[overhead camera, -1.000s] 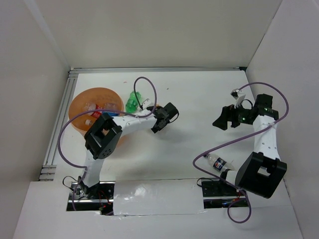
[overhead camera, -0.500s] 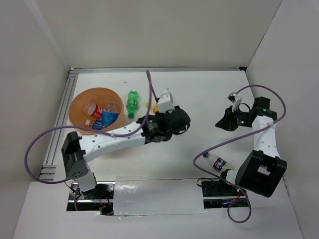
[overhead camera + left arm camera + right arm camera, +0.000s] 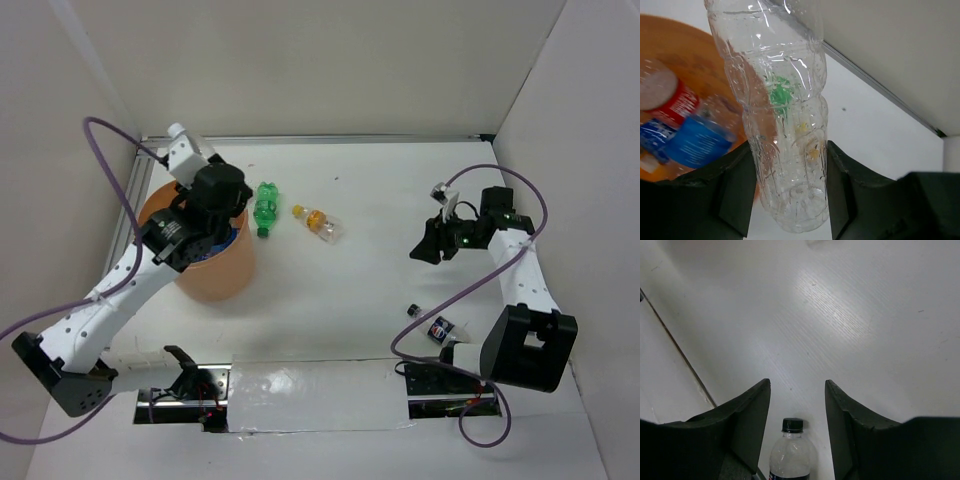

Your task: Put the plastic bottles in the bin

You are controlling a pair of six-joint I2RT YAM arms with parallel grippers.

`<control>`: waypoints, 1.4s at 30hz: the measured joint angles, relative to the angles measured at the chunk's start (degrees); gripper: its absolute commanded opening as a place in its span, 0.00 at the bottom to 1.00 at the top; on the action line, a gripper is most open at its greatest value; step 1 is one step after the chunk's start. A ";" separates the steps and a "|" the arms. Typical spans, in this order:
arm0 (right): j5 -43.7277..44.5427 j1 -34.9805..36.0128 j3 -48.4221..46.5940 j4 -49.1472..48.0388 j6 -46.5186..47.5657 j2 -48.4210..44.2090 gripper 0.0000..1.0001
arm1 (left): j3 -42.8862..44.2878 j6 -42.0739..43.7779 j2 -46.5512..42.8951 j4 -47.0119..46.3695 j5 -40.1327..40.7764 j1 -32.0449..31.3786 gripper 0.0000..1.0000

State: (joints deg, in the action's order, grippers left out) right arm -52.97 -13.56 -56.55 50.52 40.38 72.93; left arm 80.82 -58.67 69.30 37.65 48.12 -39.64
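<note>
My left gripper [image 3: 231, 186] hangs over the bin [image 3: 215, 275], an orange bucket at the table's left. In the left wrist view the left gripper [image 3: 790, 150] is shut on a clear plastic bottle [image 3: 782, 100]. Below it, inside the bin [image 3: 680, 55], lie a red-labelled bottle [image 3: 670, 97] and a blue-labelled bottle [image 3: 697, 142]. A green bottle [image 3: 265, 208] and an orange-capped bottle [image 3: 318, 222] lie on the table right of the bin. My right gripper [image 3: 430, 243] is open above bare table. In its own view the right gripper [image 3: 797, 385] holds nothing, and a black-capped bottle [image 3: 790, 452] shows below it.
The black-capped bottle [image 3: 441, 328] lies close to the right arm's base [image 3: 525, 350]. White walls enclose the table on the left, back and right. A metal rail [image 3: 125, 225] runs along the left edge beside the bin. Purple cables loop from both arms.
The left arm swung from the table's middle to over the bin, carrying the clear bottle and uncovering the orange-capped one. The right gripper shifted slightly left, closed, then reopened partway.
</note>
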 measured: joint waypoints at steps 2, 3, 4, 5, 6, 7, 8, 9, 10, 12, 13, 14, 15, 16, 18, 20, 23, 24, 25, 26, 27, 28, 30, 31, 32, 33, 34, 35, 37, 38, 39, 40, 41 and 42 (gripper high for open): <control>0.76 1.53 0.02 -0.96 -1.29 0.00 0.57 | -1.33 1.36 -1.77 0.22 -0.11 3.80 0.01; 1.25 2.32 0.02 -1.57 -2.05 0.00 0.58 | -2.19 1.86 -2.38 0.48 -0.42 5.62 0.01; 1.44 2.78 0.02 -1.84 -2.38 0.00 0.60 | -2.78 2.12 -2.69 0.74 -0.70 6.75 0.03; 1.95 3.54 0.02 -2.14 -3.02 0.00 0.64 | -3.76 2.95 -2.89 0.74 -1.36 8.79 0.09; 2.47 4.31 0.02 -2.40 -3.67 0.00 0.66 | -4.63 3.28 -2.93 1.16 -1.97 10.43 0.14; 3.06 5.03 0.02 -2.80 -4.31 0.00 0.68 | -5.44 3.45 -2.89 1.44 -2.49 11.82 0.20; 3.61 5.62 0.02 -3.21 -4.68 0.00 0.70 | -6.32 3.61 -2.84 1.84 -3.06 13.29 0.29; 4.26 6.14 0.02 -3.45 -5.03 0.00 0.71 | -7.17 4.00 -2.80 2.40 -3.61 14.49 0.49; 4.79 6.51 0.02 -3.63 -5.31 0.00 0.73 | -7.76 4.35 -2.80 2.97 -4.20 15.34 0.58; 5.86 6.69 0.02 -3.89 -5.66 0.00 0.74 | -8.61 4.74 -2.80 3.67 -5.27 16.96 0.78; 6.38 6.69 0.02 -3.91 -5.86 0.00 0.74 | -8.76 5.03 -2.80 3.96 -5.64 17.46 0.90; 7.04 6.69 0.02 -3.91 -5.88 0.00 0.74 | -8.85 5.22 -2.80 4.24 -6.08 17.94 0.91; 7.54 6.69 0.02 -3.91 -5.88 0.00 0.74 | -8.85 5.40 -2.80 4.35 -6.40 18.34 0.91; 8.09 6.69 0.02 -3.91 -5.86 0.00 0.74 | -8.83 5.77 -2.80 4.35 -6.60 18.64 0.93; 8.96 6.69 0.02 -3.89 -5.86 0.00 0.74 | -8.83 6.21 -2.80 4.37 -7.10 18.84 0.94; 9.86 6.69 0.02 -3.89 -5.79 0.00 0.75 | -8.81 6.47 -2.82 4.37 -7.76 18.84 0.95; 10.93 6.69 0.02 -3.87 -5.77 0.00 0.75 | -8.59 7.52 -2.91 4.37 -8.66 18.53 0.97; 11.23 6.69 0.02 -3.85 -5.77 -0.02 0.75 | -8.52 7.80 -3.17 4.35 -8.96 18.21 0.99; 11.63 6.69 0.02 -3.82 -5.68 -0.02 0.75 | -8.48 8.09 -3.52 4.33 -9.31 17.66 0.99; 11.91 6.69 0.02 -3.82 -5.57 -0.07 0.75 | -8.44 8.48 -4.00 4.33 -9.62 17.00 0.99; 12.15 6.69 0.02 -3.80 -5.46 -0.11 0.75 | -8.41 8.98 -4.61 4.28 -9.99 16.22 0.99; 12.33 6.69 0.02 -3.78 -5.38 -0.15 0.75 | -8.37 9.25 -5.22 4.28 -10.34 15.45 0.99; 12.83 6.69 0.02 -3.78 -5.33 -0.39 0.75 | -8.26 9.53 -6.45 4.13 -10.99 13.57 0.99; 13.05 6.69 0.02 -3.78 -5.29 -0.55 0.75 | -8.15 9.86 -6.84 4.09 -11.17 12.70 0.99; 13.25 6.69 0.02 -3.76 -5.22 -0.79 0.75 | -7.98 10.36 -7.08 4.00 -11.30 11.63 0.99; 13.42 6.69 0.02 -3.76 -5.16 -0.98 0.75 | -7.78 10.60 -7.13 3.89 -11.43 10.49 0.99; 13.55 6.69 0.02 -3.76 -5.16 -1.16 0.75 | -7.56 10.78 -7.08 3.80 -11.56 9.60 0.99; 13.66 6.69 0.02 -3.76 -5.14 -1.36 0.75 | -7.15 11.08 -6.84 3.80 -11.61 8.02 0.99; 13.81 6.69 0.04 -3.76 -4.81 -1.68 0.75 | -6.45 12.28 -6.21 2.82 -11.85 5.25 0.99; 13.84 6.69 0.17 -3.74 -4.44 -1.92 0.75 | -6.25 13.00 -5.84 1.86 -11.98 3.56 0.99; 13.84 6.69 0.44 -3.48 -3.69 -2.23 0.76 | -6.08 13.77 -5.35 0.90 -12.11 1.81 0.99; 13.81 6.69 0.66 -3.02 -2.80 -2.54 0.76 | -6.03 14.58 -4.85 -0.04 -12.41 0.33 0.99; 13.86 6.69 0.79 -2.38 -1.42 -2.78 0.76 | -6.01 15.41 -4.31 -1.16 -12.68 -1.27 0.99; 13.81 6.69 0.79 -1.70 0.22 -3.08 0.76 | -6.01 16.52 -3.63 -2.38 -13.31 -2.73 0.99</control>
State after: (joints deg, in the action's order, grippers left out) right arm -39.16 -6.87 -55.77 48.82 40.60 69.84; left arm 74.81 -42.15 65.67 35.27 34.81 -42.37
